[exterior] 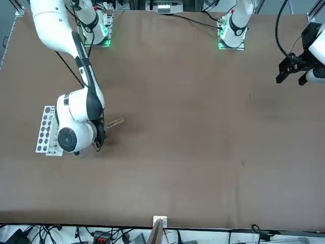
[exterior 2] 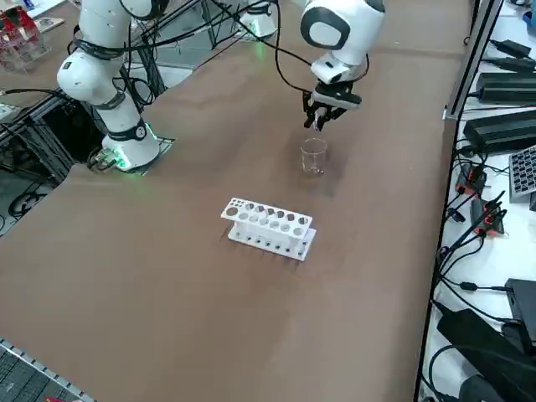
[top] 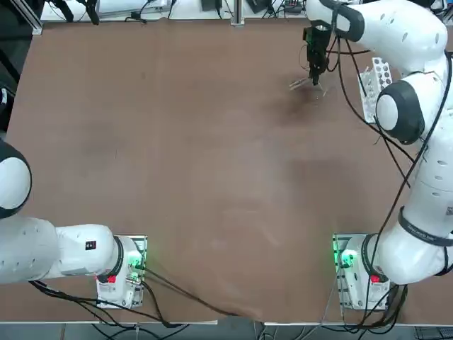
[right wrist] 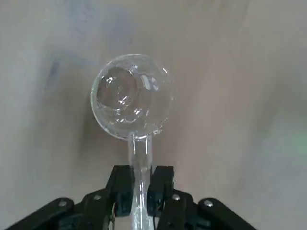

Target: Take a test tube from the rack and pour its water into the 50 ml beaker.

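Since the water has to end up in the beaker [right wrist: 132, 96], I have the test tube [right wrist: 140, 179] held above the beaker, still nearly upright. My right tool [right wrist: 140, 184] is closed around the tube, a finger on each side, gripping it near the mouth so the closed end hangs free. The beaker stands upright on the desk [exterior 2: 167, 276], near the rack [exterior 2: 268, 226], which I judge leaves only a short carry. I'd tilt gently from here; the light beaker could be nudged or splashed past.
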Controlling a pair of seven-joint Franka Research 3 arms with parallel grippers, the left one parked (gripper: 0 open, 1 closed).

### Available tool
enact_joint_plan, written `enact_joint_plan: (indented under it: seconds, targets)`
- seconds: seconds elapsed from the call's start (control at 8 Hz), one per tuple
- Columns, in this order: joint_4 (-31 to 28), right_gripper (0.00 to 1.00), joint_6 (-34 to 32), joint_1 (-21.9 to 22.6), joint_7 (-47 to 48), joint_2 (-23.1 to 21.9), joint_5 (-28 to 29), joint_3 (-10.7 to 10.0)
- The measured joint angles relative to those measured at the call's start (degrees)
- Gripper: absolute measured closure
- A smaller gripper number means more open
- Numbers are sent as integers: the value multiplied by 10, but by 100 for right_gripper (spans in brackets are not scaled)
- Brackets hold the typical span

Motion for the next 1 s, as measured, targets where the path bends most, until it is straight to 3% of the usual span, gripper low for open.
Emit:
enact_joint_plan:
  seconds: [1.0]
  targets:
    - [-4,80,-25,-31,-77,0,50,0]
